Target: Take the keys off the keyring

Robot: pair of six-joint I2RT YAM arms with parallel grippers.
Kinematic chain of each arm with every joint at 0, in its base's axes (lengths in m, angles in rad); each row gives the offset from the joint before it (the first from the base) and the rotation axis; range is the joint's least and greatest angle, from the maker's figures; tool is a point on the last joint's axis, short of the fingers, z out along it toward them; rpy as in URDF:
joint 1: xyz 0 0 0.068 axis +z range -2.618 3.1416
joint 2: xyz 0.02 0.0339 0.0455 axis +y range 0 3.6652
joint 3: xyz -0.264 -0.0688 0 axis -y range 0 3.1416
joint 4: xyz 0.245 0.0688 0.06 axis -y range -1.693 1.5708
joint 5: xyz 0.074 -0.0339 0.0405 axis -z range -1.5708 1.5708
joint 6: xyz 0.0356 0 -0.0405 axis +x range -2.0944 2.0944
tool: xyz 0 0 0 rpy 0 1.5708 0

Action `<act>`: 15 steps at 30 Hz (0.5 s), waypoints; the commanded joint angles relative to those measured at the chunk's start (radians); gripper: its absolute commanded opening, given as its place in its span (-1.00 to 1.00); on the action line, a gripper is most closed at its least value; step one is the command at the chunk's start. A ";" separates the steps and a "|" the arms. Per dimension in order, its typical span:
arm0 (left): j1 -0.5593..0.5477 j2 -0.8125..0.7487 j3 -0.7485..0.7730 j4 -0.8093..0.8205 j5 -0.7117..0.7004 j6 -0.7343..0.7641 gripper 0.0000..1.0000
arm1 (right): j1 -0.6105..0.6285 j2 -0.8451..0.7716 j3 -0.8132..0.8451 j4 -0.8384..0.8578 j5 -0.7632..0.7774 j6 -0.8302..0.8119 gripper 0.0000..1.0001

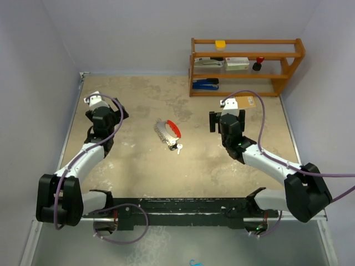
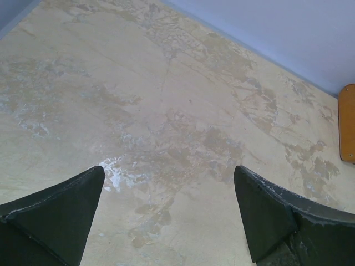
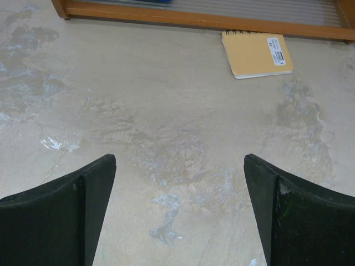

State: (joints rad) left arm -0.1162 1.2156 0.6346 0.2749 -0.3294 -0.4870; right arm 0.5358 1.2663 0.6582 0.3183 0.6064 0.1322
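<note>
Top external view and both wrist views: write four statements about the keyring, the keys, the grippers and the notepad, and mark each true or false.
1. The keyring lies on the table between the two arms. True.
2. The left gripper is shut on the keys. False: it is open with nothing between its fingers, and the keys lie on the table at the keyring's near end.
3. The right gripper is open over bare table. True.
4. The tan notepad sits on the top shelf of the wooden rack. False: it lies flat on the table in front of the rack.
</note>
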 commanded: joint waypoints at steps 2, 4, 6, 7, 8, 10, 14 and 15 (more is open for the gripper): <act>0.003 -0.032 -0.007 0.023 -0.016 0.008 0.94 | 0.000 -0.034 0.029 0.008 -0.010 0.018 1.00; 0.003 -0.035 -0.009 0.023 -0.016 0.008 0.94 | 0.000 -0.036 0.029 0.007 -0.011 0.019 1.00; 0.003 -0.040 -0.012 0.023 -0.018 0.008 0.94 | 0.000 -0.036 0.029 0.006 -0.014 0.019 1.00; 0.003 -0.043 -0.014 0.024 -0.018 0.008 0.94 | 0.000 -0.036 0.030 0.005 -0.015 0.019 1.00; 0.003 -0.046 -0.015 0.024 -0.019 0.008 0.94 | 0.000 -0.035 0.030 0.004 -0.018 0.019 1.00; 0.003 -0.050 -0.016 0.023 -0.020 0.009 0.94 | 0.000 -0.033 0.032 0.004 -0.018 0.024 1.00; 0.003 -0.056 -0.021 0.024 -0.039 0.004 0.95 | 0.000 -0.028 0.057 -0.030 -0.038 0.029 1.00; 0.003 -0.055 -0.018 0.024 -0.041 0.005 0.95 | 0.000 -0.023 0.071 -0.052 -0.043 0.033 1.00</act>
State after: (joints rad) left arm -0.1162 1.1885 0.6228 0.2672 -0.3428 -0.4870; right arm 0.5354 1.2663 0.6594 0.3088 0.5819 0.1413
